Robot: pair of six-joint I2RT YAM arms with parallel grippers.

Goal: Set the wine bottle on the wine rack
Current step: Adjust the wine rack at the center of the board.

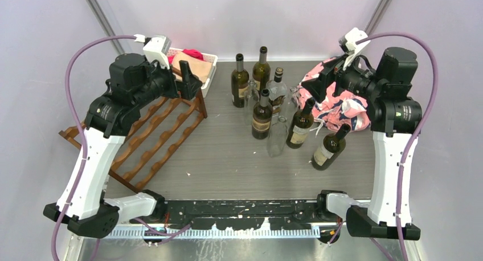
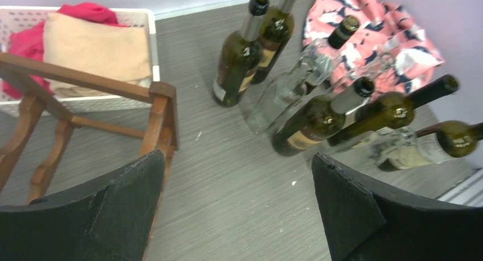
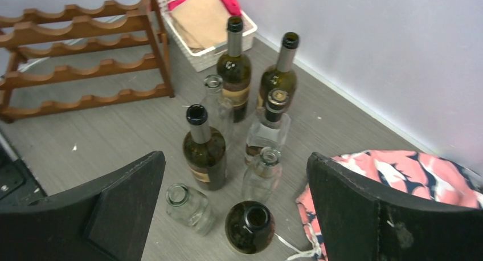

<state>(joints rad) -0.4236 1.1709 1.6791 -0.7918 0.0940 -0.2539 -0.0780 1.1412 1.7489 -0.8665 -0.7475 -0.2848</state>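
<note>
The dark reddish-brown wine rack (image 1: pixel 162 133) stands at the left of the table, and all its cradles are bare; it also shows in the right wrist view (image 3: pixel 85 61). Several wine bottles stand in a group mid-table, dark green ones (image 1: pixel 262 115) (image 1: pixel 300 124) (image 1: pixel 329 147) and clear ones (image 1: pixel 277 138). My left gripper (image 1: pixel 191 81) is open and empty above the rack's far right corner post (image 2: pixel 161 115). My right gripper (image 1: pixel 316 84) is open and empty, high over the bottle group; one dark bottle's open mouth (image 3: pixel 249 227) lies below, between its fingers.
A white slotted basket (image 1: pixel 209 73) with tan and red cloths stands behind the rack. A pink patterned cloth (image 1: pixel 342 107) lies at the far right, beside the bottles. Two more dark bottles (image 1: pixel 240 81) stand near the back wall.
</note>
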